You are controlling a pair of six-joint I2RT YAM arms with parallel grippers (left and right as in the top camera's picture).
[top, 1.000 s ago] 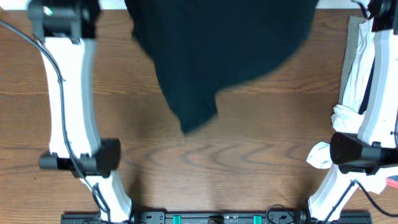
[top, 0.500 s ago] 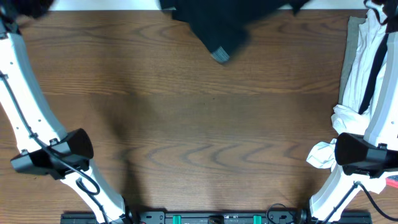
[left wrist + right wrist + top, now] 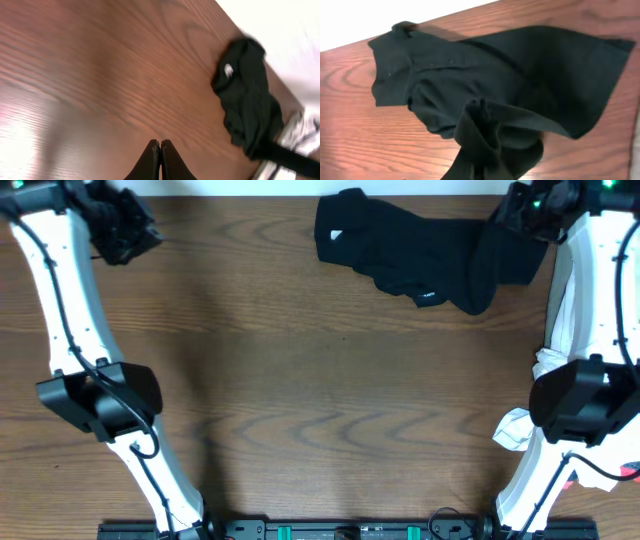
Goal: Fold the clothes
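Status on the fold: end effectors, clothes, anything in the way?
Left end effector shut, empty. Right end effector shut on clothes, crumpled at far edge. White garments at right edge, not blocking.

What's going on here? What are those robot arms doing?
Two robot arms are meant to fold clothes. The right gripper is pinching a bunch of the black garment, which lies crumpled at the far edge of the table, not folded yet. The left gripper is shut and empty, over bare wood. White clothes lie at the right side.
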